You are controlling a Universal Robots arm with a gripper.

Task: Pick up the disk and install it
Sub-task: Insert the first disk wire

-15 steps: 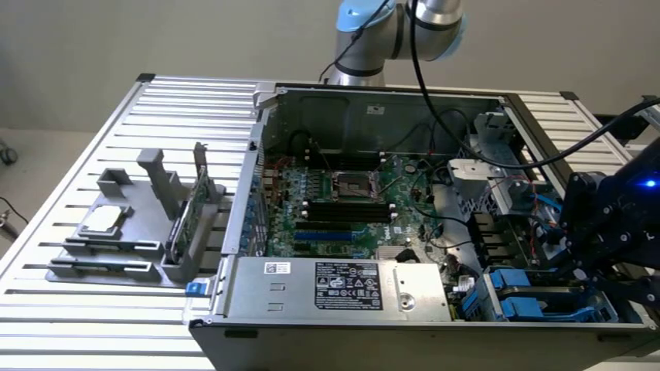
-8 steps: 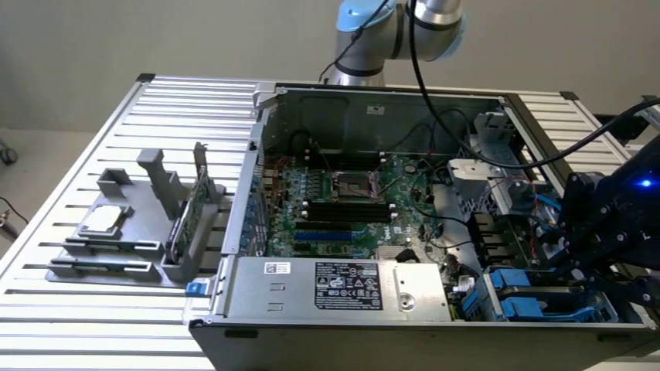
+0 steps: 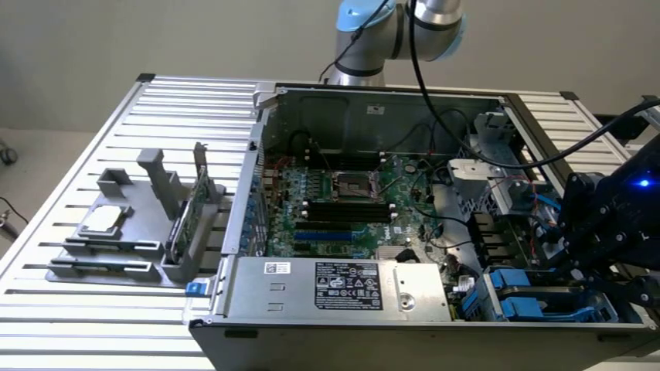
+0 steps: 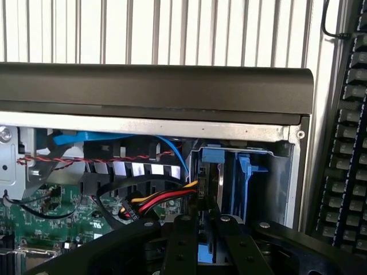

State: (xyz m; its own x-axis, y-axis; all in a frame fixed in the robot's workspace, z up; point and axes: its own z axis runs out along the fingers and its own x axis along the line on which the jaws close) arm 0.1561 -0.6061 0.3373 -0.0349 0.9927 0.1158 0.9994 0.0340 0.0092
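With the end effector [image 3: 593, 259] clenched on the disk [image 4: 221, 189] at the bay, it looks rigid, heavyish; blue carrier edges suit gripping.

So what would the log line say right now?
gripper: over drive bay, case's front corner | disk: upright in blue carrier, in bay | stage: installing

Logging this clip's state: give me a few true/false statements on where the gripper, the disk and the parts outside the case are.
1. The gripper is over the computer case at the exterior view's right. True.
2. The blue disk carrier lies on the grey fixture. False: it sits in the case's drive bay corner.
3. The green circuit card stands upright in the grey fixture. True.
4. The small silver chip is inside the case. False: it rests on the fixture outside.
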